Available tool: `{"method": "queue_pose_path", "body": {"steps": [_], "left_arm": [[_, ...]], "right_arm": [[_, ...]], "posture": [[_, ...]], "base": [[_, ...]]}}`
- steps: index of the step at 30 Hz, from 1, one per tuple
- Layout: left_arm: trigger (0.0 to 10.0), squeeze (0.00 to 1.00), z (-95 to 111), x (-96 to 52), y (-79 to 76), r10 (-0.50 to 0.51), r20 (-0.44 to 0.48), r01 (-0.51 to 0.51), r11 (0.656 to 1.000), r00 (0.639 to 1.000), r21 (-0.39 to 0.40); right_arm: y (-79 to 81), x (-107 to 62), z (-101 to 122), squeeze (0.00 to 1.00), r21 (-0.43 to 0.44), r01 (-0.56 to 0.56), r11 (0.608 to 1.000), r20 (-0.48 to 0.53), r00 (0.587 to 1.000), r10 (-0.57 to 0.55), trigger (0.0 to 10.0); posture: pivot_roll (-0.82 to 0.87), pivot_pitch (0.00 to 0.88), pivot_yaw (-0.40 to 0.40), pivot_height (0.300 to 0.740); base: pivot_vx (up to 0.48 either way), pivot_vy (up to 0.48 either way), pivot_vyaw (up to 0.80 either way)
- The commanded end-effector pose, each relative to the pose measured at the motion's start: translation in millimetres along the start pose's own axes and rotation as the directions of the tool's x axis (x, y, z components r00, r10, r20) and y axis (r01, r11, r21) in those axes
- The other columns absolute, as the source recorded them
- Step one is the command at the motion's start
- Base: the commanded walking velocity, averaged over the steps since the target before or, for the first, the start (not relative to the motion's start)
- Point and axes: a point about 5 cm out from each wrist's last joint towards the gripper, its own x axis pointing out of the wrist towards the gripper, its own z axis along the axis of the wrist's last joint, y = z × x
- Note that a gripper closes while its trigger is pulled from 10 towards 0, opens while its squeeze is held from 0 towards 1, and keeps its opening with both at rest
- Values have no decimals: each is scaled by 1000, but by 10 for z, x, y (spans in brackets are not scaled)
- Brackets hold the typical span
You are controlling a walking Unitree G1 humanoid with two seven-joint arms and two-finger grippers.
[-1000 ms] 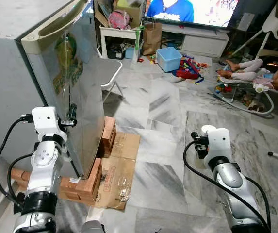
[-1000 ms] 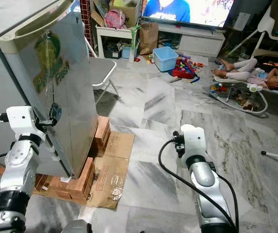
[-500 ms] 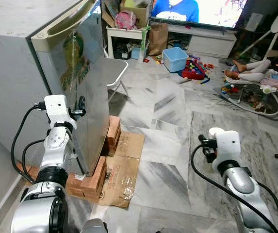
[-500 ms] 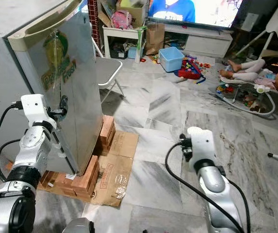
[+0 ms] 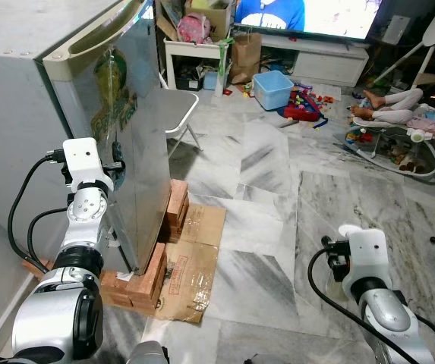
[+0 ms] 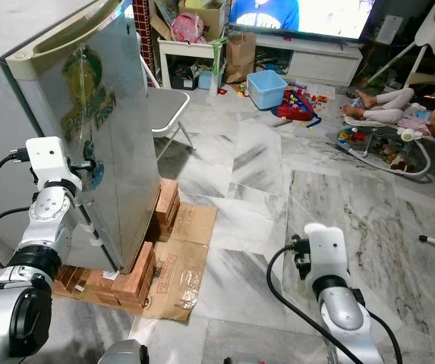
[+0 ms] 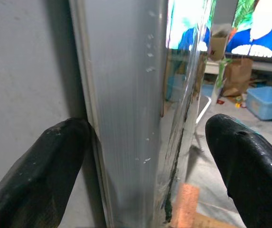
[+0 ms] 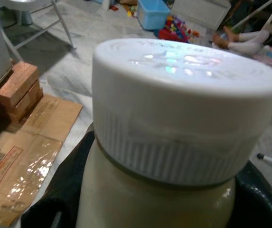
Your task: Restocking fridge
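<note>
The grey fridge [image 5: 20, 98] stands on bricks, its steel door [image 5: 137, 152] shut or nearly shut. My left gripper [image 5: 115, 164] is at the door's free edge, about halfway up. In the left wrist view its fingers [image 7: 55, 156] are open and straddle that door edge [image 7: 126, 118]; one touches the side seal and the other stands off the front face. My right arm [image 5: 365, 254] hangs low at the right over the floor. Its black fingers [image 8: 55, 202] are shut on a cream bottle [image 8: 150, 209] with a white ribbed cap [image 8: 183, 99].
Red bricks [image 5: 152, 273] and flattened cardboard [image 5: 190, 262] lie under and before the fridge. A white folding chair [image 5: 175, 114] stands just behind the door. Farther off are a blue bin [image 5: 272, 89], scattered toys, a TV unit and a person lying in a bouncer [image 5: 399, 114]. Marble floor [image 5: 263, 197] lies between.
The camera has shifted. My right arm has dropped lower and nearer to me with the bottle. My left gripper has stayed at the door's edge.
</note>
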Motion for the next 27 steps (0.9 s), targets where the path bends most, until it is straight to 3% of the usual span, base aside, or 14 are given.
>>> {"method": "queue_pose_path", "body": {"steps": [1, 4, 7, 8, 11, 12, 14, 15, 18, 21, 23, 24, 25, 27], "left_arm": [[10000, 0, 132, 78, 64, 29, 31, -29, 1000, 999, 7], [10000, 0, 145, 90, 39, 1, 32, -1, 1000, 999, -16], [10000, 0, 137, 93, -145, -147, 9, 147, 986, 989, -79], [10000, 0, 125, 75, -304, -265, -3, 263, 959, 964, -102], [10000, 0, 120, 18, -563, -432, -7, 430, 898, 902, -90], [10000, 0, 116, -52, -767, -548, -6, 546, 834, 836, -77], [10000, 0, 127, -121, -933, -631, 6, 630, 773, 776, -78], [10000, 0, 148, -243, -1160, -728, 30, 728, 682, 685, -73], [10000, 0, 197, -601, -1607, -897, 73, 900, 433, 436, -50], [10000, 0, 231, -862, -1837, -958, 85, 962, 273, 274, -19], [10000, 0, 298, -1193, -2079, -991, 103, 996, 88, 85, 29], [10000, 0, 331, -1307, -2157, -993, 114, 999, 26, 22, 39], [10000, 0, 386, -1413, -2240, -991, 133, 999, -21, -27, 46], [10000, 0, 455, -1485, -2314, -986, 158, 998, -52, -58, 46]], "right_arm": [[-73, -34, 119, 0, 10, 28, 1000, 46, 999, -28, 10000], [-80, -49, 109, 0, 14, 33, 999, 37, 999, -33, 10000], [-76, -35, 120, 0, 19, 34, 999, 34, 999, -35, 10000], [-69, -27, 129, 0, 22, 29, 999, 36, 999, -29, 10000], [-59, -15, 139, 0, 25, 20, 999, 37, 999, -21, 10000], [-64, -8, 120, 0, 24, 20, 1000, 30, 999, -21, 10000], [-72, -4, 100, 0, 22, 24, 999, 23, 999, -25, 10000], [-82, -6, 68, 0, 34, 37, 999, 5, 999, -37, 10000], [-103, 8, 14, 0, 47, 61, 997, -26, 998, -60, 10000], [-108, 26, -7, 0, 63, 75, 995, -43, 996, -72, 10000], [-122, 44, -28, 0, 69, 96, 993, -59, 994, -92, 10000], [-122, 54, -33, 0, 72, 104, 992, -66, 993, -99, 10000], [-126, 64, -43, 0, 74, 113, 991, -75, 991, -108, 10000], [-121, 79, -52, 0, 85, 123, 989, -84, 990, -116, 10000]], "posture": [[-83, 0, -20, 716], [-84, 0, -20, 716], [-83, 0, -21, 716], [-80, 0, -21, 716], [-76, 0, -22, 716], [-70, 0, -23, 716], [-66, 0, -23, 716], [-62, 0, -23, 716], [-55, 0, -23, 716], [-50, 0, -23, 716], [-46, 0, -21, 716], [-45, 0, -19, 716], [-45, 0, -18, 716], [-45, 0, -14, 716]], "base": [[0, 0, 0], [0, 0, 0], [0, 0, 0], [0, 0, 0], [0, 0, 0], [0, 0, 0], [0, 0, 0], [0, 0, 0], [0, 0, 0], [0, 0, 0], [0, 0, 0], [0, 0, 0], [0, 0, 0], [0, 0, 0]]}}
